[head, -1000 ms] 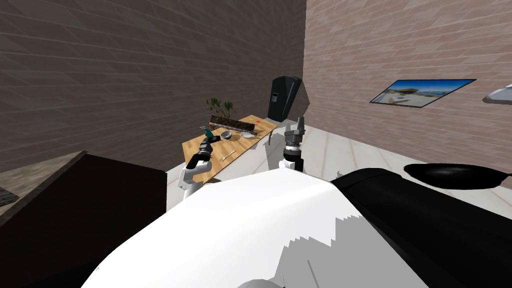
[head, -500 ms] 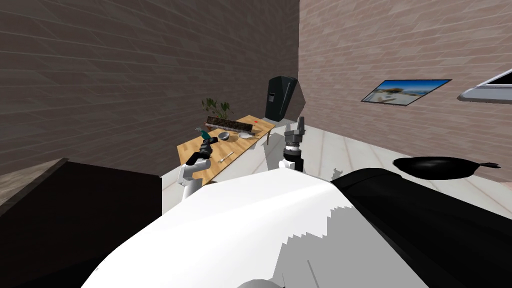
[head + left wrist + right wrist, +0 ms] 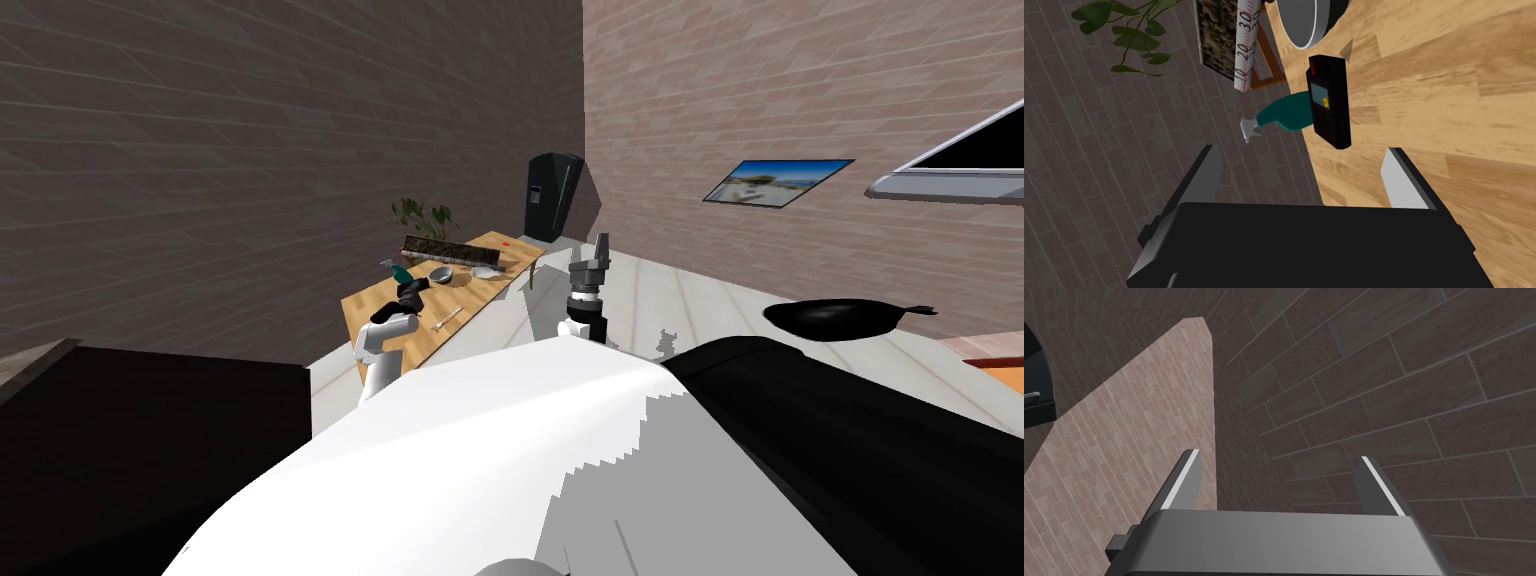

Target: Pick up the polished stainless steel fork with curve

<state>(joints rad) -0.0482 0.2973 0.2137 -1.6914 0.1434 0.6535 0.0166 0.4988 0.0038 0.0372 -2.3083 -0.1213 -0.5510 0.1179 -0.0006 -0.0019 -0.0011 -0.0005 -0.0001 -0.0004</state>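
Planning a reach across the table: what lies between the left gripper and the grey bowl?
A black handheld device lies on the wooden table between the left gripper and the bowl, as the left wrist view shows.

On the counter [image 3: 480, 295] in the head view, the fork [image 3: 447, 320] is a thin pale sliver, too small to tell its tines or curve. In the left wrist view the picture's edge cuts off the grey bowl [image 3: 1298, 20] and the ruler [image 3: 1246, 45]. A black handheld device [image 3: 1329, 102] hides part of the teal spray bottle [image 3: 1281, 116].
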